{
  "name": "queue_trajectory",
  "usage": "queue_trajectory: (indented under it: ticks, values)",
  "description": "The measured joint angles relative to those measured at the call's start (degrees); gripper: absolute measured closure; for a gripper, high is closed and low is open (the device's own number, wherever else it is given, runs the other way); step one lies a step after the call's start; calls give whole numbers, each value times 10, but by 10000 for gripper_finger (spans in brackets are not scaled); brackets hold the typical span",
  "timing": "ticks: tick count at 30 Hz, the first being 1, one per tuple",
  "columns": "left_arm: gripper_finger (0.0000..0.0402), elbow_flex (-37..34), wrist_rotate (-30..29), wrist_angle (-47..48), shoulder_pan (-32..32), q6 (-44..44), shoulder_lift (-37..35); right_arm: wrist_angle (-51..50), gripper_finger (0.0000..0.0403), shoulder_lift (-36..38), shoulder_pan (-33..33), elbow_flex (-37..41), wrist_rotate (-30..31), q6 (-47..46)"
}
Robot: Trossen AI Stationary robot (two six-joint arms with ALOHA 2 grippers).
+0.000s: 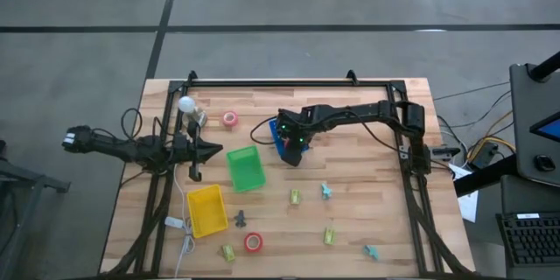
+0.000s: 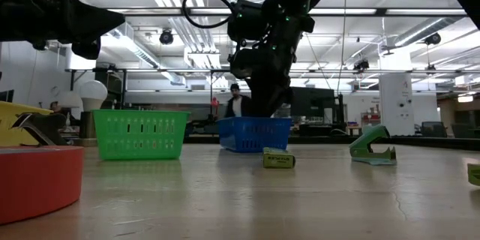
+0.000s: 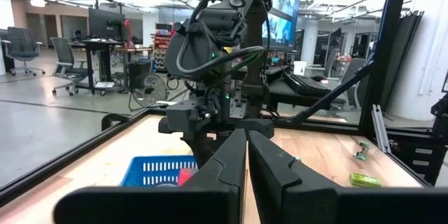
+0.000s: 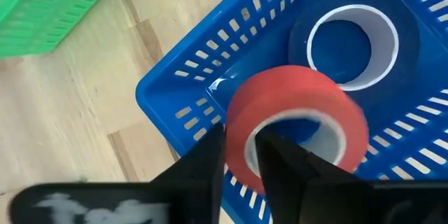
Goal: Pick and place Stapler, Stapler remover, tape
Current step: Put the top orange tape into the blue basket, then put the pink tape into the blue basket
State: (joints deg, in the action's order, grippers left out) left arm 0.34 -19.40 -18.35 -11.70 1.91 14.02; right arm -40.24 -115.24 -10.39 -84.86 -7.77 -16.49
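The right hand (image 4: 241, 157) hangs over the blue bin (image 4: 203, 77), its two dark fingers (image 4: 203, 164) a narrow gap apart with the wall of a red tape roll (image 4: 294, 122) between them. The roll's rim sits in that slim gap, one finger outside the ring and one inside its pale core; whether the fingers press on it or have just let go I cannot tell. The roll is tilted and sits above the bin's floor.

Inside the blue bin, just behind the red roll, lies a blue tape roll (image 4: 353, 42), flat on the bin floor with its pale core facing up.

In the high view the blue bin (image 1: 278, 136) stands near the middle of the tabletop (image 1: 367, 184), mostly hidden under the right hand (image 1: 293, 143). Just beside it, toward the left arm, is the green bin (image 1: 246, 168), and beyond that the yellow bin (image 1: 206, 210); both look bare inside.

Another red tape roll (image 1: 230, 119) lies well apart from the blue bin, toward the tabletop's far edge, and a third one (image 1: 253, 242) lies near the yellow bin at the front edge.

The left hand (image 1: 210, 150) waits beside the green bin, fingers pressed together, holding nothing.
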Motion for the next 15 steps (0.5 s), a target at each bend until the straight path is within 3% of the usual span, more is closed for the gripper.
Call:
queue_trajectory:
  ticks: [9, 15]
  values:
    - [378, 0, 0, 0, 0, 0, 0, -1, 218, 6, 0, -6, 3, -3]
    - [378, 0, 0, 0, 0, 0, 0, 2, 186, 31, 0, -20, 7, -4]
